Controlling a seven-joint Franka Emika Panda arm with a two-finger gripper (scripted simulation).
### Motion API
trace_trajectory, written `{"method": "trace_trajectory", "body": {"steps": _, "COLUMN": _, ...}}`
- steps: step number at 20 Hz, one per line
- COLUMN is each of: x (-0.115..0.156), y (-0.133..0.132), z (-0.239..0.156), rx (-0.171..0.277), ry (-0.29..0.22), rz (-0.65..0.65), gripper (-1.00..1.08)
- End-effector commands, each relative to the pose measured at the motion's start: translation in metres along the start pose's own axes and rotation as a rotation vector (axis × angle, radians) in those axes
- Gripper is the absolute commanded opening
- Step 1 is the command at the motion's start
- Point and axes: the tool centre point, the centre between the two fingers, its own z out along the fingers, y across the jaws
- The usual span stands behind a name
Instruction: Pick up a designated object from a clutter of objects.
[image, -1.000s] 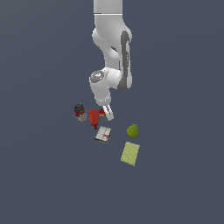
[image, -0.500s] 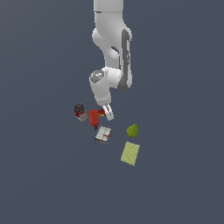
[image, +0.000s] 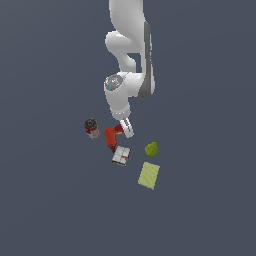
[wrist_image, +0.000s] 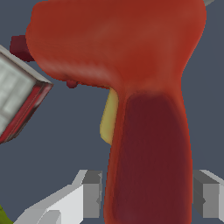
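Red drill (wrist_image: 131, 61): L-shaped, fat orange-red barrel, dark-red handle with a yellowish trigger-like mark on one side; no readable brand or writing. It lies on the dark floor in the middle of the clutter, between the can and the box in the exterior view (image: 111, 137).

Gripper (wrist_image: 148, 194): fingers spread, one grey pad (wrist_image: 92, 192) on each side of the drill's handle, holding it. In the exterior view it sits low over the drill (image: 125, 129).

Can (image: 91, 128): small, dark top, red label, text illegible; toward the exterior view's left of the drill.

Box (image: 121, 155): grey-white, red edge, just beside the drill; markings unreadable.

Pear (image: 151, 149): green, apart.

Flat rectangle (image: 149, 175): yellow-green, plain.
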Motion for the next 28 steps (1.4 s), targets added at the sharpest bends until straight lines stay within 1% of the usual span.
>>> {"method": "trace_trajectory", "body": {"steps": 1, "x": -0.004, "y": -0.012, "z": -0.016, "rx": 0.001, "ry": 0.003, "rz": -0.002, "gripper": -1.0}}
{"method": "trace_trajectory", "body": {"steps": 7, "x": -0.016, "y": -0.046, "z": -0.06, "rx": -0.001, "ry": 0.006, "rz": -0.001, "gripper": -1.0}}
{"method": "trace_trajectory", "body": {"steps": 19, "x": -0.044, "y": -0.122, "z": -0.157, "rx": -0.001, "ry": 0.007, "rz": 0.0, "gripper": -1.0}}
{"method": "trace_trajectory", "body": {"steps": 28, "x": -0.06, "y": -0.171, "z": -0.217, "rx": 0.001, "ry": 0.004, "rz": -0.001, "gripper": -1.0}}
